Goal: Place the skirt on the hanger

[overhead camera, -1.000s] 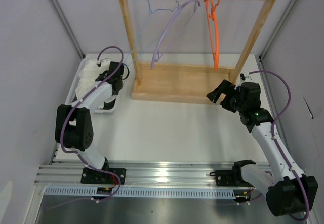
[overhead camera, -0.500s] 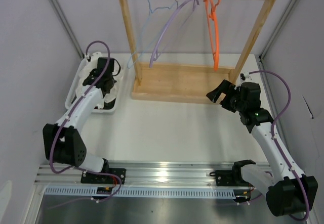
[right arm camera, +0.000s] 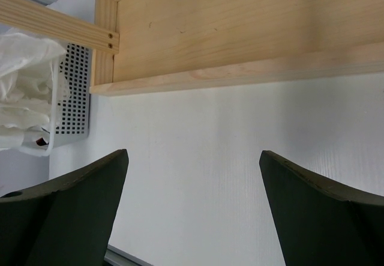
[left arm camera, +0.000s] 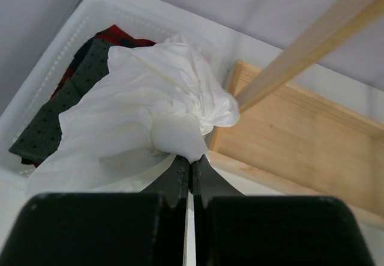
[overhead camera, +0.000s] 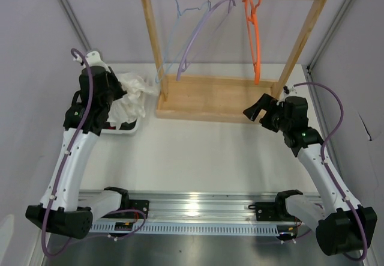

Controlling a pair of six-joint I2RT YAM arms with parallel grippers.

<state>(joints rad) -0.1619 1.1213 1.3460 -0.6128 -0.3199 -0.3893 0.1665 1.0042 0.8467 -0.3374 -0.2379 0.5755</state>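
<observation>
Lifting skirt (overhead camera: pixel 133 92) from basket (overhead camera: pixel 117 132), upper left | bunched fabric is pinched in closed left gripper (left arm camera: pixel 191 163) | right gripper (right arm camera: pixel 192 155) is spread, empty | fabric should be raised clear before hanger (overhead camera: pixel 256 68) is approached.

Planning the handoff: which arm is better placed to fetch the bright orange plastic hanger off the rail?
Right. The right gripper stands open near the orange plastic hanger; the left gripper is shut on the white crinkly skirt.
</observation>
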